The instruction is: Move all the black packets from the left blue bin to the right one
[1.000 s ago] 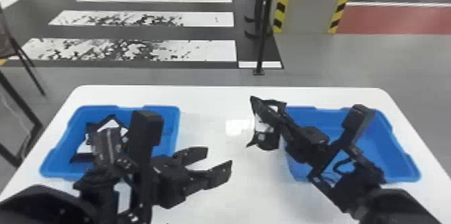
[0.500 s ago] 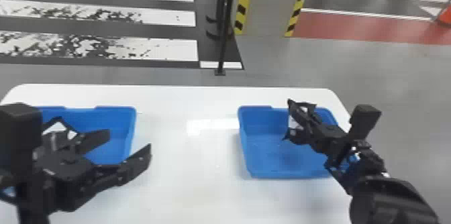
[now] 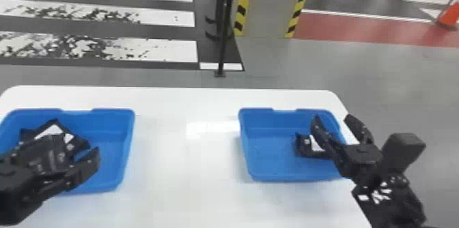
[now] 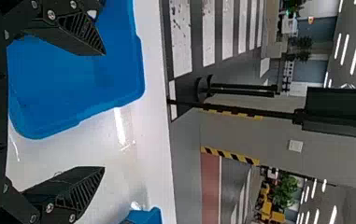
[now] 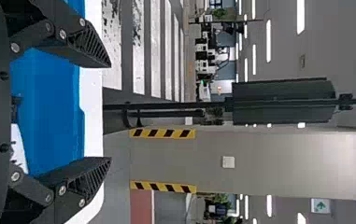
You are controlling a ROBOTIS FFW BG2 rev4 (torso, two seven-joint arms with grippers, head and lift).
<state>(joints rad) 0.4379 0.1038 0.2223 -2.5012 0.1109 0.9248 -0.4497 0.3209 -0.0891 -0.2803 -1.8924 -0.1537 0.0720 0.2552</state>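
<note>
In the head view my left gripper (image 3: pixel 81 147) is open over the left blue bin (image 3: pixel 114 142), partly covering black packets with white labels (image 3: pixel 80 143) at that bin's left side. My right gripper (image 3: pixel 332 118), fingers spread, stands over the right side of the right blue bin (image 3: pixel 269 152). Below it a black packet with a white label (image 3: pixel 302 145) lies in that bin, partly behind a finger. The left wrist view has my left gripper (image 4: pixel 104 111) apart with part of the left bin (image 4: pixel 68 74) in view between its fingers. In the right wrist view nothing is between the tips of my right gripper (image 5: pixel 110 112).
Both bins rest on a white table (image 3: pixel 184 162), with a wide stretch of tabletop between them. Beyond its far edge a thin dark post (image 3: pixel 223 39) stands on the floor. An orange cone (image 3: pixel 449 15) is far off at the right.
The head view has turned right. My right gripper carried the packet from between the bins to the right bin and let go of it there. My left gripper has moved leftward over the left bin.
</note>
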